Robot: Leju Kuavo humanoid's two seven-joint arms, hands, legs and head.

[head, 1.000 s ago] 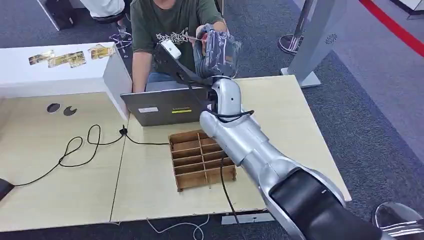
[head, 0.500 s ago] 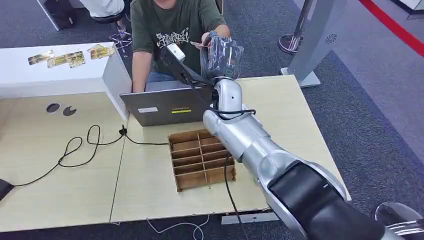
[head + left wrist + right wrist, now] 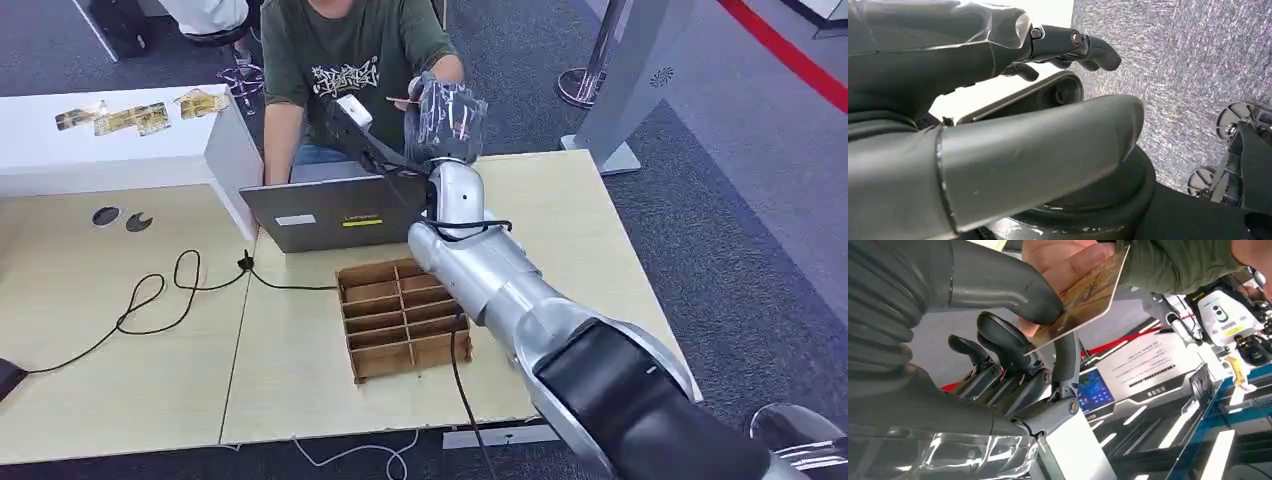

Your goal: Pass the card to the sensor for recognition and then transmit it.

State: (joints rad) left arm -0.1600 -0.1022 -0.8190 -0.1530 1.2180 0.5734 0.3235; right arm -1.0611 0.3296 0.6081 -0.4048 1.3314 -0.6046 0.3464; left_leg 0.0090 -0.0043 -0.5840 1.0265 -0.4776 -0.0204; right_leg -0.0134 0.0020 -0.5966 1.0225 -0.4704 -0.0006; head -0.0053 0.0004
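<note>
Card (image 3: 1083, 297) sits pinched between the thumb and a finger of the right hand (image 3: 444, 118), raised at the far side of the table (image 3: 150, 340), above the laptop (image 3: 330, 212). A person's hand (image 3: 1063, 262) grasps the same card from the opposite side. The left hand (image 3: 998, 130) holds nothing, fingers extended and apart. A wooden divided tray (image 3: 403, 318) lies on the table, nearer than the laptop.

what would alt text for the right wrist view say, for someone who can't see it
The robot's right hand pinches a gold card between its thick grey thumb and a darker finger, while a person's hand grips the same card from the other side. Behind them are a lit screen and a white sign.
</note>
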